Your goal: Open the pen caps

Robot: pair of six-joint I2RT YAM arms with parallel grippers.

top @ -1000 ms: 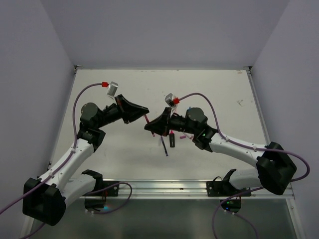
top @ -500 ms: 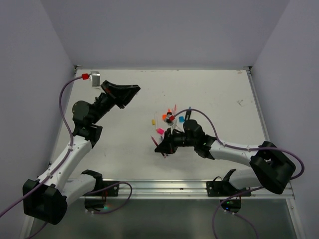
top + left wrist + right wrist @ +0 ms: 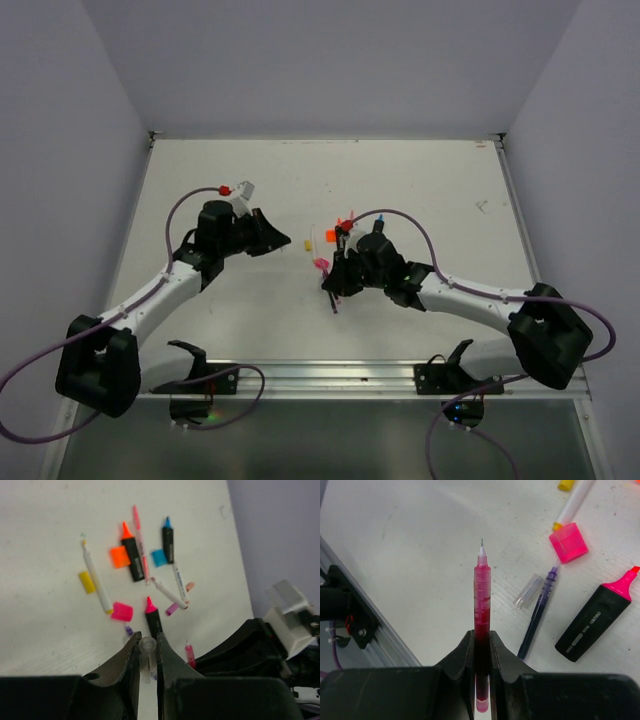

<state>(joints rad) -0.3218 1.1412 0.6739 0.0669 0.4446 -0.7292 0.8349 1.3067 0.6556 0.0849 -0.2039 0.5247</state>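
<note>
a robotics lab test cell. a bare white table sits boxed in by plain pale lilac walls behind it and on both its sides. two black-and-white robot arms, the left arm and the right arm, are bolted to an aluminium rail along the table's near edge.

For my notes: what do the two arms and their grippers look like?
The left arm and right arm have white links between black joints and bulky black bases. A purple cable with a red plug runs along each. The left gripper and right gripper are black, each with two flat tapering fingers.
</note>
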